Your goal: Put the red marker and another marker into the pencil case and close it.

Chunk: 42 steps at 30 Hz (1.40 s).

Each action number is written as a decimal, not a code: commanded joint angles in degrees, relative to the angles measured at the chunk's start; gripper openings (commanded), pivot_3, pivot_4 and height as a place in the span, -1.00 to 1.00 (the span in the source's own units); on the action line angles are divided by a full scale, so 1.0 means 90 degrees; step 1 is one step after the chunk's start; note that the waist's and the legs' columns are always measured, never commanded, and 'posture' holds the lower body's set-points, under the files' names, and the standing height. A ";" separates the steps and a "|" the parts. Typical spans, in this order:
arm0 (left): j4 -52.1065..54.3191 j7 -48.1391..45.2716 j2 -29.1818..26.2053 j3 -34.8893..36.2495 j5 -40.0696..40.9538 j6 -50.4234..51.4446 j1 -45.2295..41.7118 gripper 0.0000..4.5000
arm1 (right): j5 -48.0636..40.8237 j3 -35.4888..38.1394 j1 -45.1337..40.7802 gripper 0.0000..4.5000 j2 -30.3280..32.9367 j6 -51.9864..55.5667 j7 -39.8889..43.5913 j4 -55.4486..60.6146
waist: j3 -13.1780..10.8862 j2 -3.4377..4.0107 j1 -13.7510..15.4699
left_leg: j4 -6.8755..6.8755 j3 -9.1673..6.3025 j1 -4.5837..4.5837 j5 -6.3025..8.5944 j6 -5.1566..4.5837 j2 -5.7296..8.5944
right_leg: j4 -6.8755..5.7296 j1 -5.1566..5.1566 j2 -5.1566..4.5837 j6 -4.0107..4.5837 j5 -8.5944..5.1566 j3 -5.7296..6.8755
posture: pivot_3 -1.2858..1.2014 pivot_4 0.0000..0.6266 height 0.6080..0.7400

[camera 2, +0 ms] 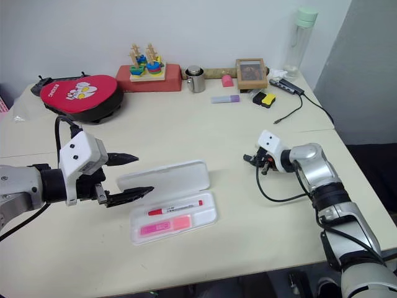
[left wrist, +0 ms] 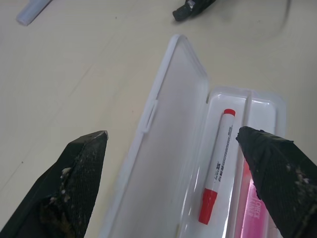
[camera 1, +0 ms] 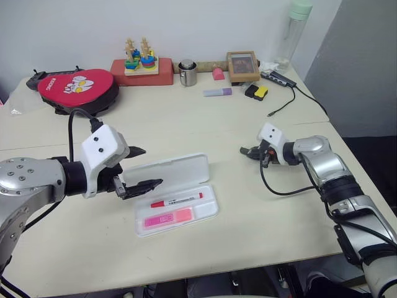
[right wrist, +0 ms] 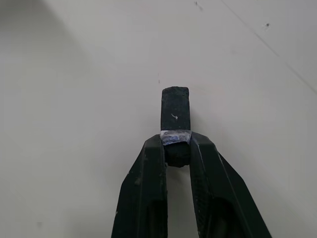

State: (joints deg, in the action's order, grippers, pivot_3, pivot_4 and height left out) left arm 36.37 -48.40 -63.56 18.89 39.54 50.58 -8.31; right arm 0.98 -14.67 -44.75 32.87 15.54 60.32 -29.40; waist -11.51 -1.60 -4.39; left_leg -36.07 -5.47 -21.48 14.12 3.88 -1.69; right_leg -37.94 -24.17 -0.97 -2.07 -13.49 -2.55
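Left gripper (camera 1: pixel 141 167) spread wide and empty, just left of flat white plastic pencil case (camera 1: pixel 180 169), lid open. Slim red-capped marker (camera 1: pixel 176 200) and chunky pink highlighter (camera 1: pixel 169 218) inside its tray. Right gripper (camera 1: pixel 248 151) nearly closed, empty, well to the case's right

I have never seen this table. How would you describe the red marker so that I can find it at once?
Look at the pale table and find the open white pencil case near its front edge. In its tray lie two things side by side. The red marker is the slim one on the lid side, white with a red cap and red end; the pink highlighter beside it is flat and wider.
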 commanded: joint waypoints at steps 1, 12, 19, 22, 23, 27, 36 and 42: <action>0.0121 -0.0200 -0.0025 0.0203 0.0188 -0.0053 0.0062 1.00 | -0.0420 0.0178 0.0261 -0.86 0.0477 0.0085 0.0855 0.1160 | 0.0000 0.0000 0.0001 | 0.0000 0.0000 -0.0001 0.0000 0.0000 0.0000 | 0.0000 0.0000 0.0000 0.0000 0.0000 0.0000 | 0.03 -0.52 1.00; -0.0214 -0.1814 -0.0726 0.0883 -0.0209 -0.0572 0.1385 1.00 | -0.1703 0.0245 0.0550 -0.86 0.0820 0.0818 0.2007 0.3503 | -0.0006 0.0005 -0.0032 | -0.0003 -0.0001 0.0005 0.0000 0.0000 -0.0001 | -0.0003 0.0001 0.0000 0.0001 -0.0003 0.0002 | 0.03 -0.52 1.00; -0.0684 -0.2019 -0.0851 0.0722 -0.0565 -0.0954 0.1257 1.00 | -0.1585 -0.0658 0.0618 -0.86 0.0148 0.1098 0.1661 0.4781 | -0.0007 0.0005 -0.0032 | 0.0002 -0.0002 0.0002 0.0000 0.0000 -0.0003 | -0.0002 -0.0005 0.0001 0.0003 -0.0005 0.0005 | 0.03 -0.52 1.00; -0.0837 -0.2047 -0.0866 0.0500 -0.0667 -0.1080 0.1099 1.00 | -0.1339 -0.1085 0.0737 -0.86 -0.0105 0.1203 0.1416 0.4882 | -0.0007 0.0005 -0.0027 | 0.0000 -0.0002 -0.0003 0.0000 0.0000 -0.0002 | 0.0000 -0.0007 -0.0001 0.0003 -0.0005 0.0006 | 0.03 -0.52 1.00; -0.0883 -0.2083 -0.0885 0.0444 -0.0706 -0.1132 0.1073 1.00 | -0.1323 -0.1156 0.0762 -0.86 -0.0136 0.1224 0.1392 0.4901 | -0.0006 0.0004 -0.0025 | 0.0000 -0.0002 -0.0004 0.0000 0.0001 -0.0002 | 0.0001 -0.0006 -0.0001 0.0003 -0.0005 0.0006 | 0.03 -0.52 1.00; -0.1084 -0.2161 -0.0921 0.0224 -0.0842 -0.1284 0.0904 1.00 | -0.1412 -0.1266 0.0740 -0.86 -0.0249 0.1216 0.1415 0.4868 | -0.0006 0.0005 0.0008 | -0.0001 -0.0005 -0.0008 0.0000 0.0000 -0.0002 | 0.0001 -0.0008 -0.0001 0.0003 -0.0005 0.0009 | 0.03 -0.52 1.00; -0.1305 -0.2349 -0.0989 -0.0073 -0.0929 -0.1370 0.0565 1.00 | -0.1168 -0.1612 0.0755 -0.86 -0.0418 0.0890 0.1466 0.4482 | -0.0006 0.0004 0.0008 | -0.0001 -0.0005 -0.0009 0.0000 0.0000 -0.0002 | -0.0002 -0.0011 0.0000 0.0003 -0.0005 0.0010 | 0.03 -0.52 1.00; -0.1416 -0.2436 -0.1040 -0.0161 -0.0971 -0.1371 0.0417 1.00 | -0.0883 -0.1778 0.0724 -0.86 -0.0505 0.0512 0.1453 0.4126 | -0.0006 0.0004 0.0007 | -0.0001 -0.0007 -0.0008 0.0000 0.0000 -0.0002 | -0.0003 -0.0012 0.0000 0.0003 -0.0005 0.0011 | 0.03 -0.52 1.00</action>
State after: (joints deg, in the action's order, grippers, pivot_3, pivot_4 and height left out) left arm 23.81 -69.74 -71.87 17.13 31.24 39.09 -3.36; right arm -7.74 -30.79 -37.41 28.65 22.37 73.56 7.76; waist -11.57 -1.57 -4.33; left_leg -36.08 -5.53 -21.56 14.12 3.88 -1.72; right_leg -37.97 -24.28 -0.97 -2.05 -13.53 -2.46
